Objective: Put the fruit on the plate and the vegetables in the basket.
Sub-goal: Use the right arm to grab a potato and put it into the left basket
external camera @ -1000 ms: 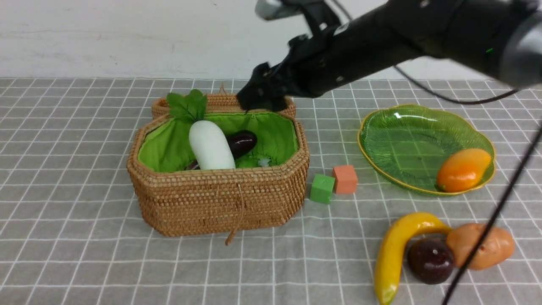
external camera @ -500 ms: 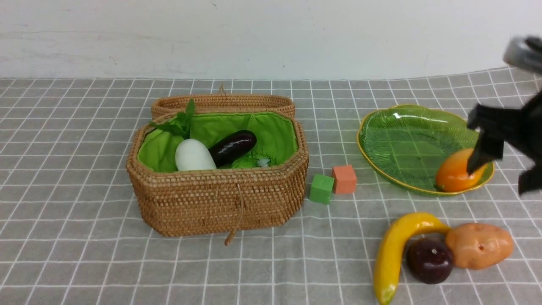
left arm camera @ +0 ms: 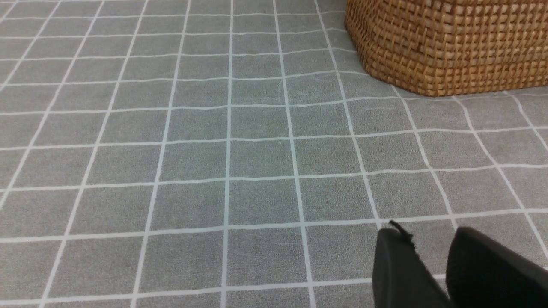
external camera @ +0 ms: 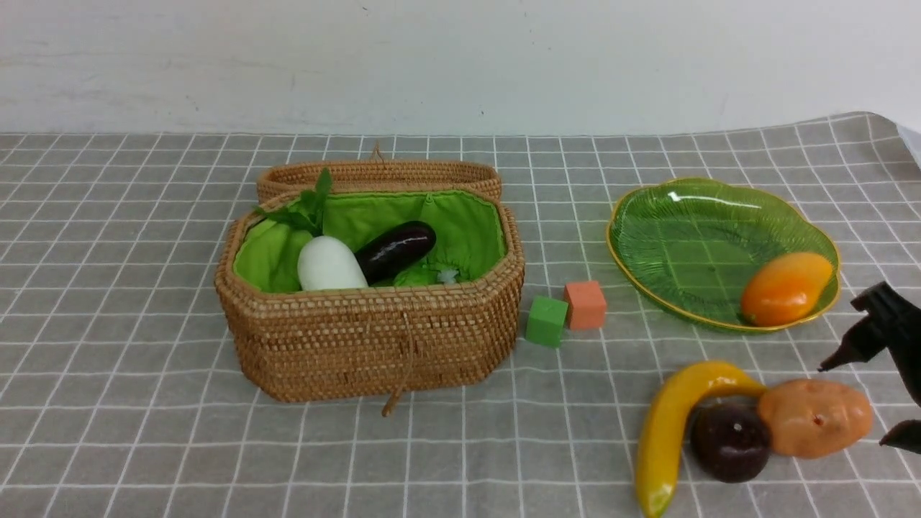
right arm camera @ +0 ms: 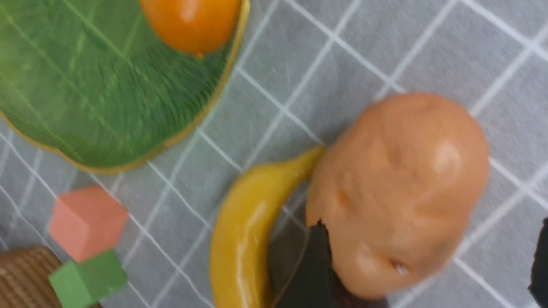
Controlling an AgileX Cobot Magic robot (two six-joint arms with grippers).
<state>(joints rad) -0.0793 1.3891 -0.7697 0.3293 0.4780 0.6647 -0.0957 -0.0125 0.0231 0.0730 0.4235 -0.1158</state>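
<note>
The wicker basket stands open with a white radish and a dark eggplant inside. An orange-yellow mango lies on the green plate. Near the front right, a banana, a dark round fruit and a brown potato touch each other. My right gripper is open, and its fingers straddle the potato without touching it. Low over bare cloth, my left gripper is empty, its jaws a little apart.
A green cube and an orange cube sit between basket and plate. The basket's lid stands open behind it. Grey checked cloth covers the table, and a white wall stands behind.
My right arm has swung from above the basket to the right and come down by the potato. The radish has dropped from upright to lying lower in the basket.
</note>
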